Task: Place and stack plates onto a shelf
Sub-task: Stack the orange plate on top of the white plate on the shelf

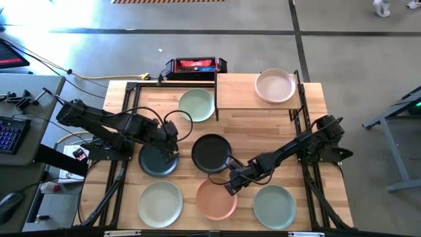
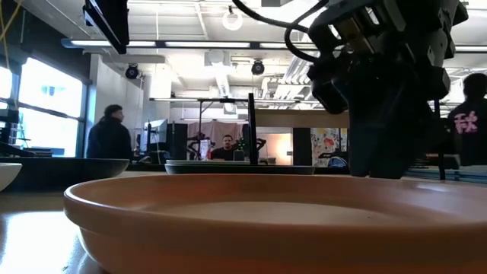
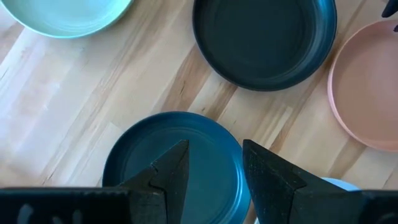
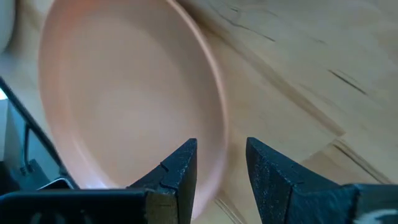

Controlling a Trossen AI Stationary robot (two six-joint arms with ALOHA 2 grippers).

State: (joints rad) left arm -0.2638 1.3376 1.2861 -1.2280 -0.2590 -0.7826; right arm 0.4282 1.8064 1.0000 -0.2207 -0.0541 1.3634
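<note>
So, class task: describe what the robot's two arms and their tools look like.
Both arms are dark, jointed and slim, with black cables looping along them. The left tool and right tool each end in two matte black, wedge-shaped fingers tapering to blunt tips. No markings show.

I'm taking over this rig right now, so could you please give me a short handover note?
Left gripper: open above the dark teal plate.
Right gripper: open, jaws astride the rim of the terracotta plate.
Done: one pink plate on the shelf.
Left: six plates on the table, including the black plate and three greens.
</note>
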